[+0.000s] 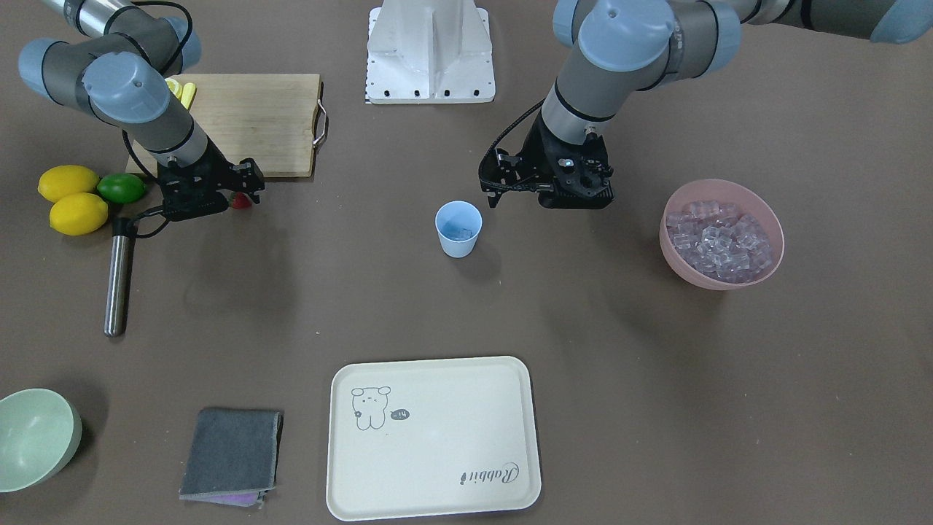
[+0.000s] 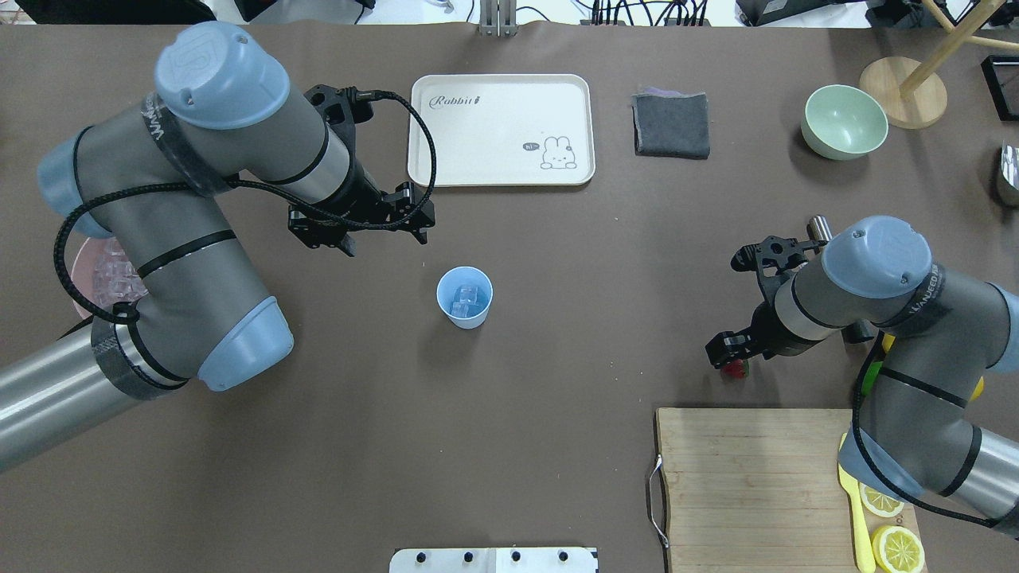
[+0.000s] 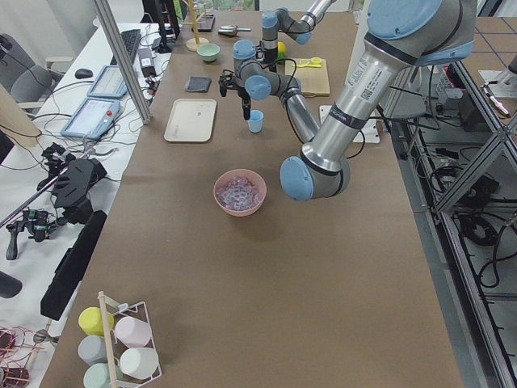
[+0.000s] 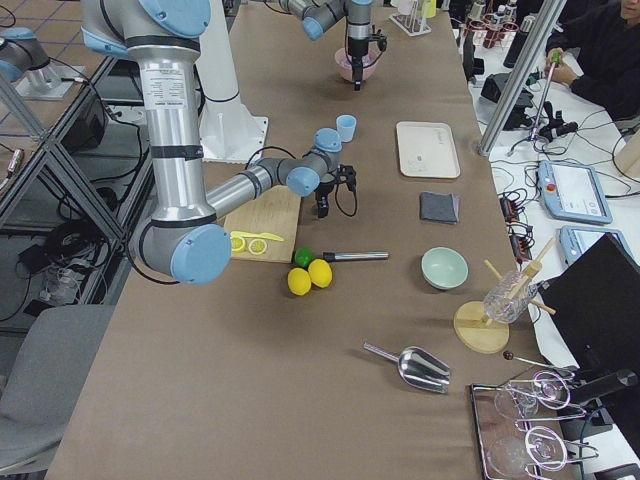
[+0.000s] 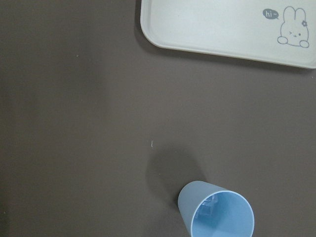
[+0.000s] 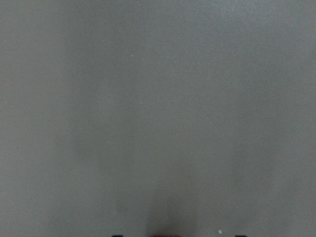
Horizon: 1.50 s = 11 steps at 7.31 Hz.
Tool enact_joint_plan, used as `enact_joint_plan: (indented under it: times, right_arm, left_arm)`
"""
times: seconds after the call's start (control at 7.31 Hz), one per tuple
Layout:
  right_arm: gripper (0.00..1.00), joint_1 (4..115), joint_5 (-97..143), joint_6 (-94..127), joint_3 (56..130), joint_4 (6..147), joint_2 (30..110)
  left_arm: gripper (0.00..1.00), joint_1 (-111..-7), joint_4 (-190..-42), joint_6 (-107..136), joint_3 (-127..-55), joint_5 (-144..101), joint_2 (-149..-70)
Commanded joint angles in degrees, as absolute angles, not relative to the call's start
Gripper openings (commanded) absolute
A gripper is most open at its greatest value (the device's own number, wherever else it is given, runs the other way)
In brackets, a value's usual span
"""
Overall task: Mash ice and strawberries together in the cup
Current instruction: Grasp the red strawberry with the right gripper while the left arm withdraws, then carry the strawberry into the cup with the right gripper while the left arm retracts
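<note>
The light-blue cup (image 1: 458, 228) (image 2: 464, 297) stands upright mid-table with a few pieces of ice (image 2: 465, 296) in it. More ice (image 1: 718, 239) fills the pink bowl (image 1: 774, 222). My left gripper (image 1: 526, 198) (image 2: 382, 239) hovers open and empty just beside the cup, on the pink bowl's side. The left wrist view shows the cup (image 5: 217, 213) at its lower edge. The red strawberry (image 1: 242, 202) (image 2: 736, 368) lies on the table near the cutting board. My right gripper (image 1: 244, 191) (image 2: 732, 355) is low over it, open. A red sliver (image 6: 165, 235) shows between the fingertips.
A metal rod (image 1: 118, 277) lies beside two lemons (image 1: 69, 197) and a lime (image 1: 121, 188). The wooden cutting board (image 1: 255, 124) carries lemon slices and a yellow knife (image 2: 856, 509). A cream tray (image 1: 434, 437), a grey cloth (image 1: 232, 452) and a pale-green bowl (image 1: 36, 437) line the operators' side.
</note>
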<state>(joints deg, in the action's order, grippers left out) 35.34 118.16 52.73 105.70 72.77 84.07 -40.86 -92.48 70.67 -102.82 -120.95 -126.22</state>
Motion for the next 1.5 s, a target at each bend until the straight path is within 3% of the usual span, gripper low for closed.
enact_joint_plan:
  times: [0.0,0.41,0.68,1.09,1.37]
  right_arm:
    - [0.01,35.07,118.12,52.91,105.82,72.6,84.46]
    - [0.0,34.89,121.79,52.91,106.34,72.69,84.03]
    - [0.0,38.56,124.53,53.17,109.41,73.3,80.88]
    - [0.0,39.02,123.06,61.34,108.64,85.87,62.65]
    - [0.0,37.8,120.51,67.19,103.05,90.09,51.56]
  left_arm:
    - [0.98,-40.96,-92.46,70.66,-102.83,-120.94,-126.21]
    - [0.98,-42.53,-92.37,70.4,-102.74,-121.11,-125.86]
    - [0.98,-46.12,-91.5,57.9,-103.62,-121.46,-121.84]
    - [0.97,-53.49,-91.84,37.6,-106.78,-125.13,-110.43]
    - [0.97,-59.13,-92.11,27.03,-107.49,-126.91,-103.48]
